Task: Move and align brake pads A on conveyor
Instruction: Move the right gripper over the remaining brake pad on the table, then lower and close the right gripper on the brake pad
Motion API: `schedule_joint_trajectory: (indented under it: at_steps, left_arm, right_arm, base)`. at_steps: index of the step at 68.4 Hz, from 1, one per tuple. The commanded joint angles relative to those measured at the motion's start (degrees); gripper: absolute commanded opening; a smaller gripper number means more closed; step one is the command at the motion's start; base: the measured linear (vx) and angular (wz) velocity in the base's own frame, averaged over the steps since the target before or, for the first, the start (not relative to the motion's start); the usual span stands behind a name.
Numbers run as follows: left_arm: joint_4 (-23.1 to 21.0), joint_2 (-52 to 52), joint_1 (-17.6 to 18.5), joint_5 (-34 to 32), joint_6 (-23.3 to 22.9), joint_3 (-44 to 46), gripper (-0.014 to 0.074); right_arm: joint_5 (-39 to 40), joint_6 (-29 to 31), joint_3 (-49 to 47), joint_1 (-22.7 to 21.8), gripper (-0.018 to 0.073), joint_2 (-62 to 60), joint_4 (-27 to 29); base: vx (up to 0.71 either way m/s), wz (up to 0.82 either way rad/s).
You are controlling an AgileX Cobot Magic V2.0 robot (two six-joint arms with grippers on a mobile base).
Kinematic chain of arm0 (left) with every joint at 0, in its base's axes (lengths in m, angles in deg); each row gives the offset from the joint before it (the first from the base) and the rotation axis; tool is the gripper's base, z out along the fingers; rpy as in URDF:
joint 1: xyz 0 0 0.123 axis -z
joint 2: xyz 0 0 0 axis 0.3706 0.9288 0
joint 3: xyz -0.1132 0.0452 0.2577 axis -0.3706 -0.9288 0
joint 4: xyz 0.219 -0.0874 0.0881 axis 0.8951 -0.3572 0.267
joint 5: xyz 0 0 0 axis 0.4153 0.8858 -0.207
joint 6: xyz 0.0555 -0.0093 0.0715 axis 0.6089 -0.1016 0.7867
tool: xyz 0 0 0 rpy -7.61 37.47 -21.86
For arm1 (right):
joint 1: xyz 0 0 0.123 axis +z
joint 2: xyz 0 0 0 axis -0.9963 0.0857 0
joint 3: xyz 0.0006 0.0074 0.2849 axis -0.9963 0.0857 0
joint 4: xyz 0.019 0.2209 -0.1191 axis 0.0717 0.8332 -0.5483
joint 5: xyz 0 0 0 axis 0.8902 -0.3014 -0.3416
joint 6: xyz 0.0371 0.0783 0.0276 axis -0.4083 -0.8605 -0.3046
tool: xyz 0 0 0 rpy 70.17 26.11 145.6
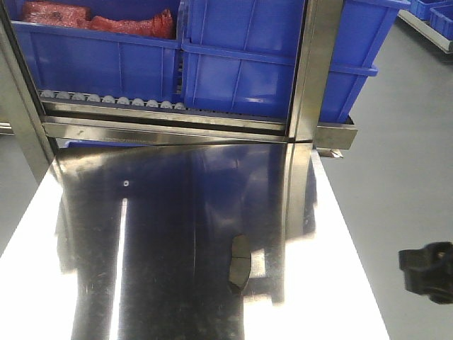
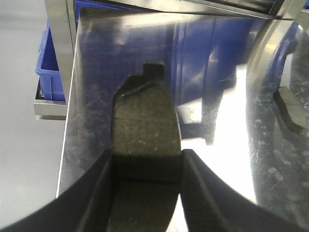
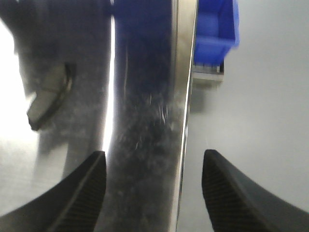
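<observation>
Pads, two in view. Held pad (image 2: 145, 125): clamped across its width by the left gripper (image 2: 147, 157), over the steel table (image 2: 96, 72), tab end pointing away. Loose pad (image 1: 241, 263): lying on the table towards its right edge, near the right gripper (image 3: 153, 154), whose jaws stand wide apart with nothing between them. Handling, by judgement: stiff, dense for its size, gritty face unlikely to slip on the fingers, best pinched across the short sides near mid-length. Roller conveyor track in view under the blue bins.
</observation>
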State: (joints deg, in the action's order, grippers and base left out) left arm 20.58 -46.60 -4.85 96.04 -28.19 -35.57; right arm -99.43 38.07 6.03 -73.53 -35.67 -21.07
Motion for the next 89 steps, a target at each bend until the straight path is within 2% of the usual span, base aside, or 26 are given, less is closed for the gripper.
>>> schedule_joint_trajectory:
  at_steps: [1, 17, 29, 38, 48, 61, 76, 89]
  left_arm:
    - [0.24, 0.92, 0.24, -5.20, -0.12, 1.56, -0.0006]
    - [0.24, 0.92, 0.24, -5.00, -0.12, 1.56, -0.0006]
    - [0.24, 0.92, 0.24, -5.00, -0.12, 1.56, -0.0006]
    - [0.24, 0.92, 0.24, -5.00, -0.12, 1.56, -0.0006]
    - [0.24, 0.92, 0.24, -5.00, -0.12, 1.56, -0.0006]
    - [0.24, 0.92, 0.24, -5.00, -0.12, 1.56, -0.0006]
    - [0.24, 0.92, 0.24, -5.00, -0.12, 1.56, -0.0006]
    - [0.24, 0.92, 0.24, -5.00, -0.12, 1.56, -0.0006]
  right_arm:
    - [-1.53, 0.32, -4.65, -0.06, 0.0414, 6.81, 0.07]
    - [-6.27, 0.20, -10.66, -0.06, 0.0414, 23.26, 0.59]
    - [-6.21, 0.32, -14.23, 0.23, 0.0414, 31.31, 4.47]
    - [-5.93, -0.23, -18.01, 4.41, 0.0414, 36.10, 4.75]
    - [-4.83, -3.63, -23.69, 11.08, 0.0423, 41.38, 4.57]
    - [-6.74, -7.70, -31.75, 16.46, 0.0442, 48.72, 4.57]
    - [-9.25, -10.93, -39.77, 20.63, 0.0468, 55.48, 4.66]
    - [-10.45, -14.86, -43.23, 20.74, 0.0500, 59.62, 5.71]
  base:
    - [0.00, 0.00]
    - [0.00, 0.00]
    - [0.00, 0.00]
    - [0.00, 0.00]
    - [0.00, 0.00]
    - [0.00, 0.00]
    - [0.00, 0.00]
    - [0.00, 0.00]
